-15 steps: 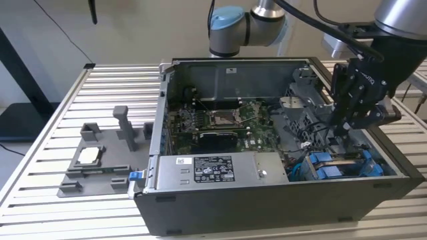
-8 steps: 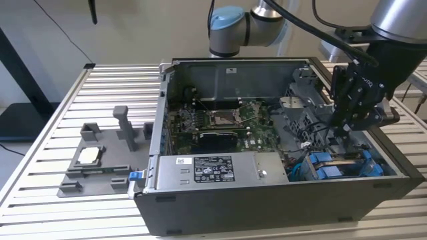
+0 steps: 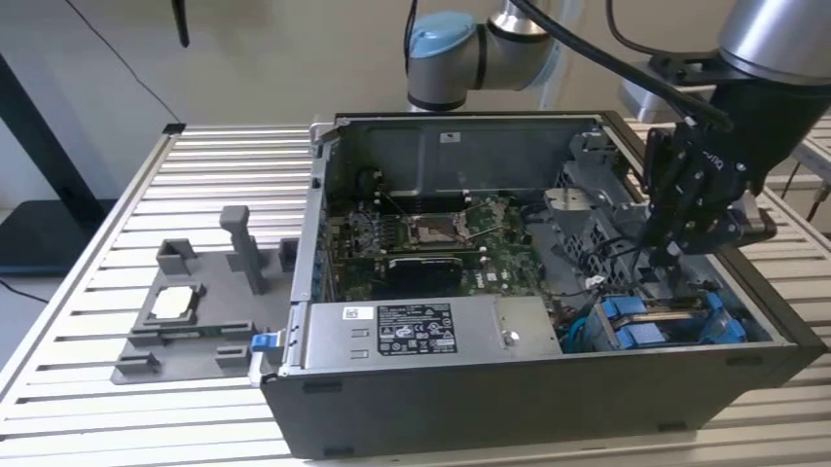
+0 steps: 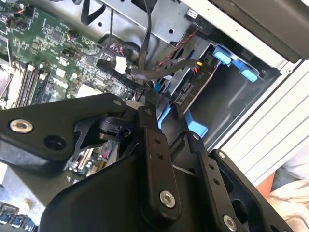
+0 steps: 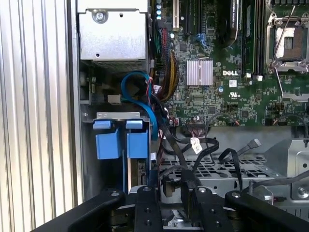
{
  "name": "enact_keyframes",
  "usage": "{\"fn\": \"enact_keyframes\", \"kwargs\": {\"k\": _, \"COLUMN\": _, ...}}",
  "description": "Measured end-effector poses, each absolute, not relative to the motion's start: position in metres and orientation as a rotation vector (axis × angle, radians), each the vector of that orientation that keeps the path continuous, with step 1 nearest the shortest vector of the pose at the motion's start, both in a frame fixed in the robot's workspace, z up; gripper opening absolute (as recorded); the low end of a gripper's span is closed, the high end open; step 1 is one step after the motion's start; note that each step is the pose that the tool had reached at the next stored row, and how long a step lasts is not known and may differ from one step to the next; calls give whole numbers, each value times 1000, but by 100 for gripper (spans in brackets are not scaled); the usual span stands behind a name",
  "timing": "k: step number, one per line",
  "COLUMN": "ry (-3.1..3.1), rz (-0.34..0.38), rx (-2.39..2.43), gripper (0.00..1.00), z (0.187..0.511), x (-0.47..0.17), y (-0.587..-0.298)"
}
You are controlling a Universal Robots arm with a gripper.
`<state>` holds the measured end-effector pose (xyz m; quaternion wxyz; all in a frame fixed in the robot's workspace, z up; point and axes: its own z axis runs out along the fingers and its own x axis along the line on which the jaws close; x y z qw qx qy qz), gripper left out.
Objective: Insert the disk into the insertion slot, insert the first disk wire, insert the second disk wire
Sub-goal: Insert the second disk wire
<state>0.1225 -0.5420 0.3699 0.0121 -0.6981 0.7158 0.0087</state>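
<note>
Disk [image 3: 636,326] is sitting in insertion slot [image 3: 742,329] (looks done). Gripper [image 3: 668,255] is hovering at slot's 12 o'clock, exterior view, among loose wires [image 5: 195,145]. Jaws: part open.

Exterior view: you look down from well back on the whole computer case [image 3: 520,399].
First wrist view: near, straight down.
Second wrist view: nearer, slanted.
Shared: the drive bay [image 3: 665,319] [image 5: 120,116] [image 4: 234,99].
</note>
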Motion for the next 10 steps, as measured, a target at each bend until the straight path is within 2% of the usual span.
{"fn": "enact_keyframes", "kwargs": {"k": 10, "ry": 2232, "rz": 26, "rx": -2177, "gripper": 33, "z": 369, "x": 120, "y": -542}}
